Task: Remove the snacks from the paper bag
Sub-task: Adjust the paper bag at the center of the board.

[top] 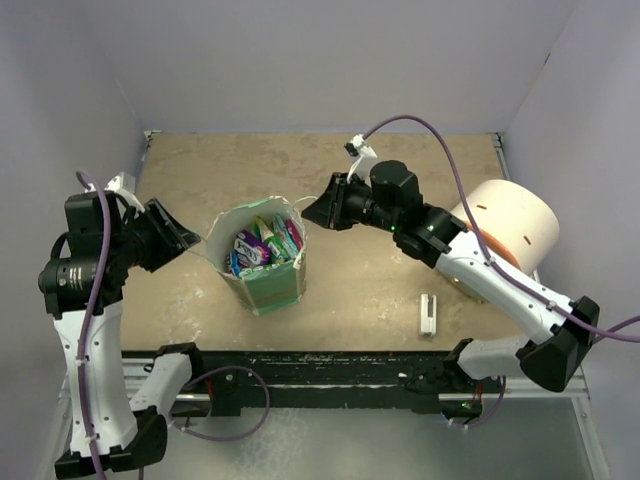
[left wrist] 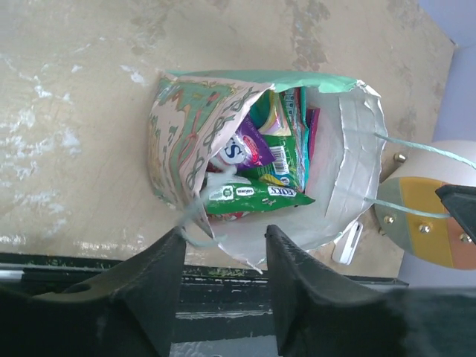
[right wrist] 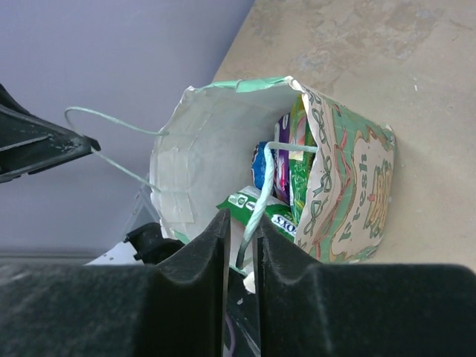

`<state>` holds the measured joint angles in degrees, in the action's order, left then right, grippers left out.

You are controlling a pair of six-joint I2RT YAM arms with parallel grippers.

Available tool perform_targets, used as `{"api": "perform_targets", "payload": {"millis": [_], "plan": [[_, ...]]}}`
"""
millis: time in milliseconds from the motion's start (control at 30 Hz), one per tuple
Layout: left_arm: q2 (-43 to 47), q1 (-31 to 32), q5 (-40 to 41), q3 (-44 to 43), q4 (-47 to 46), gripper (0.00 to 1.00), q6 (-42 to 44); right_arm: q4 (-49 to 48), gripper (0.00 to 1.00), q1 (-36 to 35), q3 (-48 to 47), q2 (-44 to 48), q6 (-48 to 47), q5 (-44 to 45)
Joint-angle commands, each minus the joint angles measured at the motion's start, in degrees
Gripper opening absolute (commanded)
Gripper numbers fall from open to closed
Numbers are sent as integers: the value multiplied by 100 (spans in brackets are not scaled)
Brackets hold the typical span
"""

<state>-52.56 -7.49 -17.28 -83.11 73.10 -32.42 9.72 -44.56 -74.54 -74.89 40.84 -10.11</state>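
Observation:
The mint-green paper bag [top: 272,285] stands open in the middle of the table, with several snacks [top: 262,245] inside: green, purple, blue and pink packets. My right gripper [top: 312,211] is at the bag's right rim, shut on the bag's string handle [right wrist: 262,193], which runs up between its fingers [right wrist: 204,260]. My left gripper [top: 188,240] is open at the bag's left rim. The bag's other string [left wrist: 195,224] handle lies at its fingers [left wrist: 160,271]. A green packet [left wrist: 256,195] lies on top of the others.
A big cream cylinder with an orange end [top: 505,235] lies at the right behind my right arm. A small white stick [top: 428,315] lies near the front right. A black rail [top: 330,375] runs along the near edge. Walls close in on three sides.

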Motion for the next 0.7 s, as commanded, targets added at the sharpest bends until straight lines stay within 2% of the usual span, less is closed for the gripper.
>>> {"api": "perform_targets", "payload": {"millis": [0,100,200,433,533,667], "plan": [[133,-15,396,108,280,58,-360,-177,23,22,-309,-93,-253,-279],[149,-19,358,335,97,67,-680,-65,29,25,-482,-188,-490,-437],[76,-14,302,539,-157,68,-868,182,36,23,-702,-258,-794,-317],[-196,-16,582,660,-256,62,-857,893,76,40,-1162,-385,-1381,159],[-257,-20,809,684,-286,46,-861,1045,99,60,-1230,-413,-1485,188],[-495,-20,897,458,-389,12,-599,1278,100,105,-1529,-630,-1551,-232]]}}
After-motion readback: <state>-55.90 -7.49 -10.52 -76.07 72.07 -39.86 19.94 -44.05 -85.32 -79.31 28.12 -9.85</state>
